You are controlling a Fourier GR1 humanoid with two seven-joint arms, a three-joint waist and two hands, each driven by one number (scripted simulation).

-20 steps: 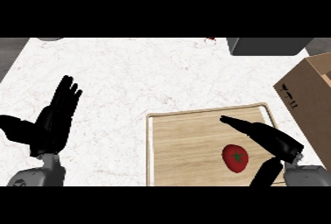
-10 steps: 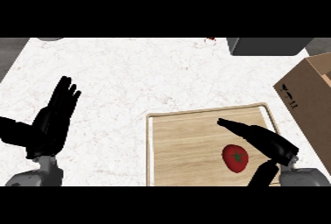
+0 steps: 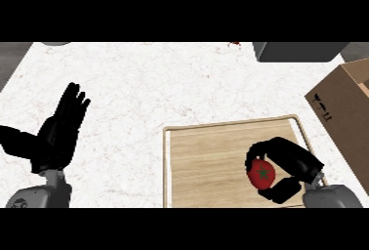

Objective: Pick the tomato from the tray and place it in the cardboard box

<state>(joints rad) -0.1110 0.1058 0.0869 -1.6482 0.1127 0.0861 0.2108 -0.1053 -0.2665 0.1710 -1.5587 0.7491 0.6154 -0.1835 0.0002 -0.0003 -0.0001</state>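
Your right hand (image 3: 288, 166) curls around the tomato (image 3: 261, 174), which sits low on the tray (image 3: 209, 161). Lift before swinging right, or it may strike the cardboard box (image 3: 346, 112) wall.

One tomato (image 3: 261, 174) (one tray (image 3: 205, 161), one box (image 3: 346, 105))

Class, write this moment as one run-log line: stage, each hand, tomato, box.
stage: grasping | right hand: curled round tomato on tray | left hand: open, resting at left | cardboard box: right edge, tomato not in
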